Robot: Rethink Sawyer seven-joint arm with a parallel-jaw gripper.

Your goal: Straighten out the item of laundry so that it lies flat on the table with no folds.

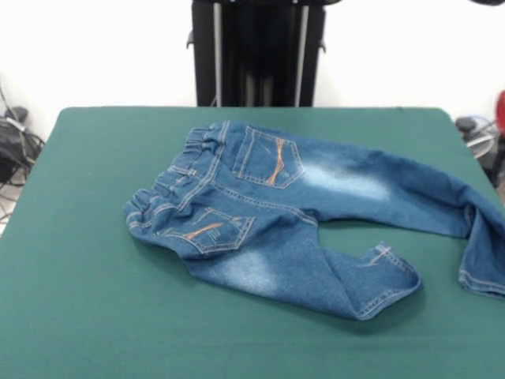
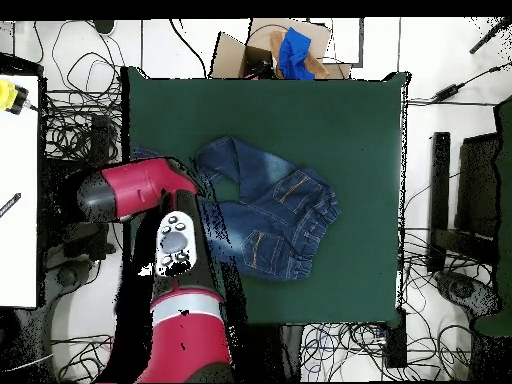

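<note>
The item of laundry (image 1: 268, 213) is a small pair of blue jeans lying back-pockets-up on the green table (image 1: 87, 260). In the front view its gathered waistband points left. One leg runs to the table's right edge and bends back there. The nearer leg ends in a turned-over cuff (image 1: 384, 260). From overhead the jeans (image 2: 268, 215) lie about at the table's (image 2: 350, 120) centre, with the leg ends reaching under the red arm (image 2: 135, 190) at the table's left edge. The gripper shows in neither view.
A cardboard box (image 2: 255, 50) holding a blue item stands beyond the table's top edge in the overhead view. Cables lie all around on the floor. Black equipment (image 2: 465, 200) stands to the right, and a white surface (image 2: 18, 200) to the left.
</note>
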